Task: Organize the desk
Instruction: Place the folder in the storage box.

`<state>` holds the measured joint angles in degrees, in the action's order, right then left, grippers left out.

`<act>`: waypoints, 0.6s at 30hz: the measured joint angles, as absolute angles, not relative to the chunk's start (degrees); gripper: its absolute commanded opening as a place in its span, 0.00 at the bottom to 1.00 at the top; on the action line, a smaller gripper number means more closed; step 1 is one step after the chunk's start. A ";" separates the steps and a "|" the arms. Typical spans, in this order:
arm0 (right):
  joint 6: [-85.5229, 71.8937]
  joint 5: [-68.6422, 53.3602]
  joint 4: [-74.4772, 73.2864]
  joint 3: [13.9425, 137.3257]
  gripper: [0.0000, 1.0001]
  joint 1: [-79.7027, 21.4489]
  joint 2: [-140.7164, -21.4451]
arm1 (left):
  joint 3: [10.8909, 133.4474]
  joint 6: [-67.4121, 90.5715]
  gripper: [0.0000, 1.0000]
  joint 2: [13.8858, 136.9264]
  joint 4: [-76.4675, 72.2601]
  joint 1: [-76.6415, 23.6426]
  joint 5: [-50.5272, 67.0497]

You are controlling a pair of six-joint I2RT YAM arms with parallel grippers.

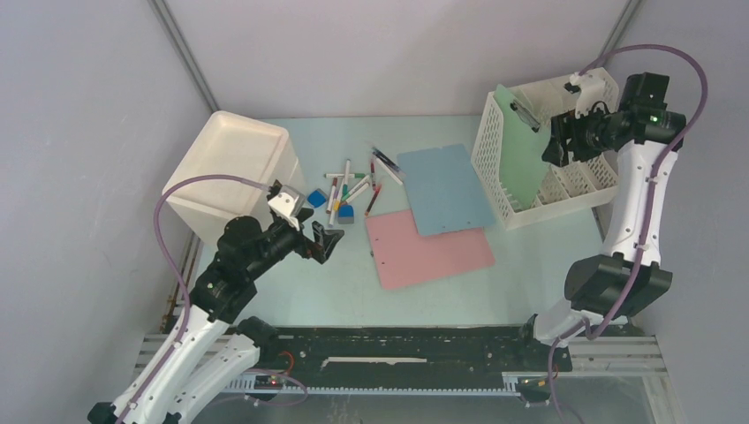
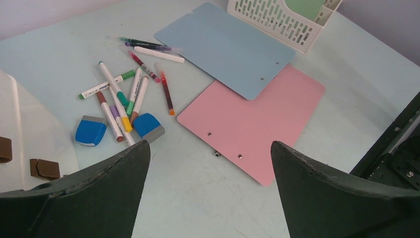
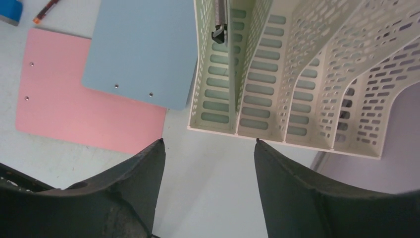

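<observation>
Markers (image 2: 113, 84), pink clipboard (image 2: 257, 119) on desk (image 2: 198, 198)

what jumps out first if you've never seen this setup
A green clipboard stands upright in the end slot of the white file rack at the right rear of the desk, with the right claw open near it. Mid-desk, a blue clipboard lies overlapping a pink clipboard. Left of them, loose markers and two blue erasers are scattered beside a white bin.
</observation>
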<state>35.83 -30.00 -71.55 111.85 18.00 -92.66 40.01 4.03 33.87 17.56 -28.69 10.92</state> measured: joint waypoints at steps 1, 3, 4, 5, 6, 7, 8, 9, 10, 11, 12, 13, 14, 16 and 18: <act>35.44 -30.57 -71.24 111.81 0.79 18.20 -92.07 | 40.01 4.03 1.00 33.89 17.56 -28.69 10.94; 34.13 -32.53 -69.82 110.91 0.82 18.85 -89.80 | 40.01 4.05 1.00 34.02 17.54 -28.69 11.16; 33.56 -33.71 -68.77 109.78 0.83 19.20 -88.16 | 40.01 4.08 1.00 34.11 17.54 -28.69 11.25; 32.75 -35.42 -67.22 107.61 0.84 19.57 -85.56 | 40.01 4.12 1.00 34.20 17.52 -28.69 11.40; 31.86 -37.17 -65.84 105.08 0.84 19.88 -82.43 | 40.01 4.29 1.00 34.39 17.50 -28.69 11.77; 31.11 -38.94 -64.62 102.50 0.85 20.05 -79.35 | 40.01 4.47 1.00 34.61 17.39 -28.67 12.14; 30.30 -41.32 -62.83 99.09 0.87 20.21 -75.57 | 40.01 4.58 1.00 34.87 17.30 -28.67 12.29; 29.56 -43.66 -61.21 95.83 0.88 20.23 -72.01 | 40.01 4.71 1.00 35.27 17.23 -28.67 12.53; 28.84 -46.87 -58.67 91.31 0.89 20.14 -67.79 | 40.01 5.04 1.00 35.70 17.19 -28.67 12.78; 28.32 -49.08 -57.19 88.01 0.89 19.97 -65.06 | 40.01 5.23 1.00 36.16 17.12 -28.67 13.02; 27.55 -52.27 -54.85 83.42 0.89 19.46 -61.67 | 40.01 5.93 1.00 36.84 17.04 -28.67 13.56; 26.83 -55.13 -53.23 79.50 0.89 18.76 -59.05 | 40.01 6.66 1.00 37.30 16.88 -28.67 14.00; 26.44 -58.02 -52.14 76.05 0.89 18.00 -56.86 | 40.01 7.99 1.00 37.98 16.47 -28.67 14.79; 26.44 -62.35 -50.87 72.05 0.90 16.64 -55.44 | 39.90 10.79 1.00 39.29 14.92 -28.67 16.16; 26.79 -65.14 -50.59 70.17 0.90 15.75 -56.10 | 39.27 14.11 1.00 40.34 12.69 -28.67 17.41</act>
<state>26.79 -65.14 -50.59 70.17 15.75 -56.10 39.27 14.11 40.34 12.69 -28.67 17.41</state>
